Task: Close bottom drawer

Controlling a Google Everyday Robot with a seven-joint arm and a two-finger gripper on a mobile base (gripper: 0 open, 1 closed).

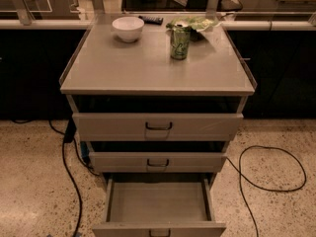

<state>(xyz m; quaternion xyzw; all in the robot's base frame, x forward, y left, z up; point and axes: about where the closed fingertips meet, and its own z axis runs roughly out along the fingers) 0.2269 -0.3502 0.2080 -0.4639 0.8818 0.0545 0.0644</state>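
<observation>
A grey-beige metal cabinet stands in the middle of the camera view with three drawers. The bottom drawer is pulled far out; its flat tray is empty and its low front panel with a small dark handle touches the lower edge of the picture. The middle drawer and the top drawer stick out a little, each with a dark handle. My gripper and arm are not in view.
A white bowl, a green can, a green bag and a dark remote sit on the cabinet top. Black cables lie on the speckled floor at the left and the right. Dark counters stand behind.
</observation>
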